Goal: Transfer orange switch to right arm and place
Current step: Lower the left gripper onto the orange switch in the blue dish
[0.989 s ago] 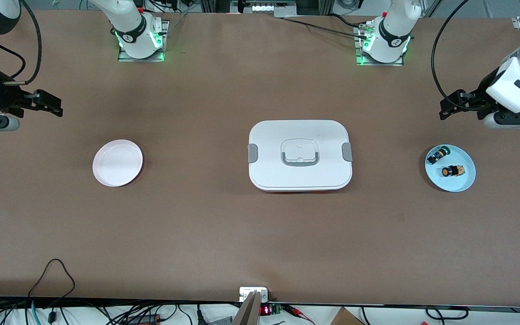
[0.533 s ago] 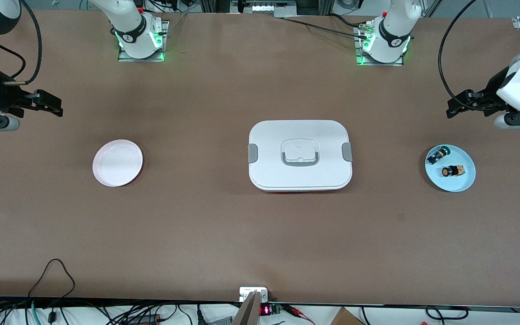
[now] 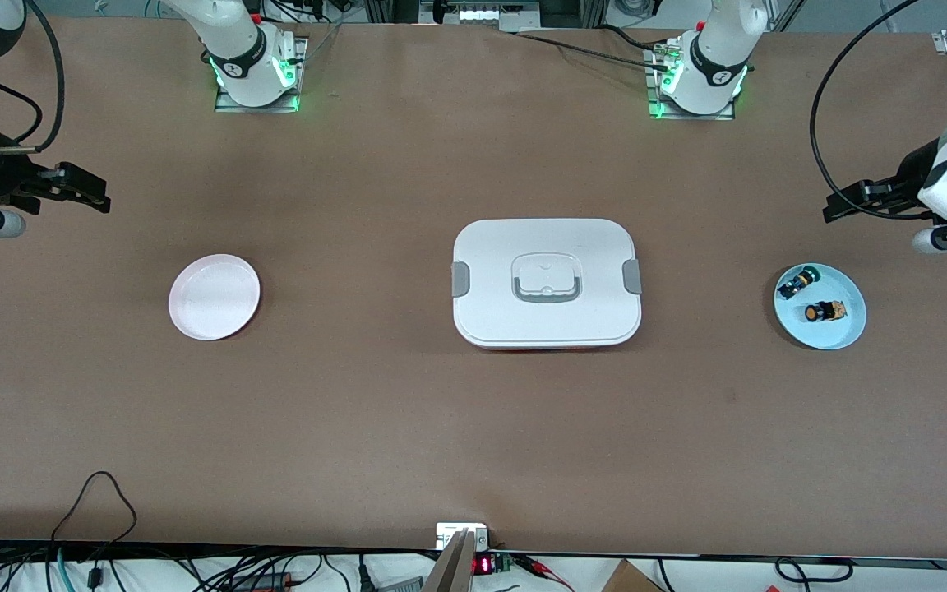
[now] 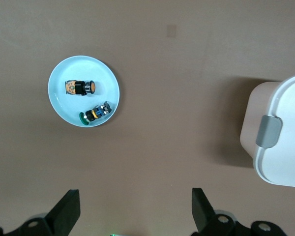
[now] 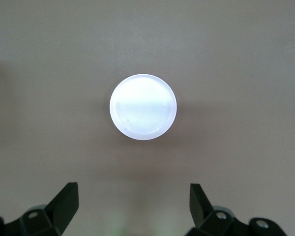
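The orange switch (image 3: 824,312) lies on its side on a light blue plate (image 3: 842,333) at the left arm's end of the table, beside a green-capped switch (image 3: 796,282). In the left wrist view the orange switch (image 4: 80,87) and the plate (image 4: 83,69) lie well ahead of the fingers. My left gripper (image 3: 838,205) is open and empty, up over bare table near the plate; it also shows in the left wrist view (image 4: 135,204). My right gripper (image 3: 100,194) is open and empty over the right arm's end; it also shows in the right wrist view (image 5: 132,196).
A white lidded box (image 3: 545,282) with grey clasps sits at the table's middle and also shows in the left wrist view (image 4: 280,132). An empty white plate (image 3: 214,296) lies toward the right arm's end and also shows in the right wrist view (image 5: 143,106).
My left gripper has drawn back toward the left arm's end of the table, still open. My right gripper has shifted only slightly. The switches have not moved.
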